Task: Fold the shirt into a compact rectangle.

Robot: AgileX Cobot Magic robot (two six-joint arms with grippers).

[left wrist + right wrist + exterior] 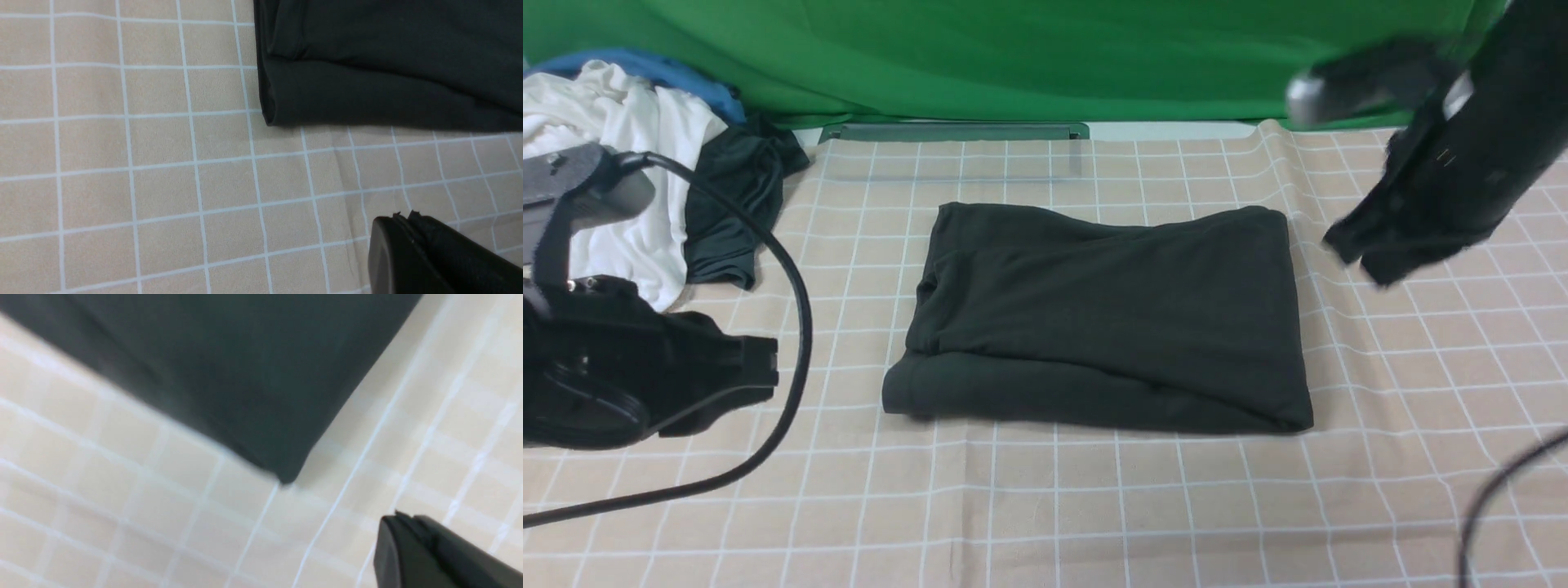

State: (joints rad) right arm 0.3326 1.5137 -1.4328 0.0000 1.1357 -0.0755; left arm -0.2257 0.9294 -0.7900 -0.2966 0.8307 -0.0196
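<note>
The black shirt (1107, 314) lies folded as a thick rectangle in the middle of the checked cloth, no print showing. My left gripper (764, 371) hovers to its left, jaws pressed together and empty; in the left wrist view the shut gripper (402, 216) is a little off the shirt's (388, 65) corner. My right gripper (1356, 253) hangs blurred above the cloth to the right of the shirt, shut on nothing. The right wrist view shows that gripper (402, 516) clear of the shirt's (229, 363) corner.
A white garment (613, 155), a smaller dark garment (731, 204) and a bit of blue cloth (678, 73) are piled at the back left. A black cable (796, 327) loops from the left arm over the checked tablecloth (1045, 506). A green backdrop (1013, 57) closes the far side.
</note>
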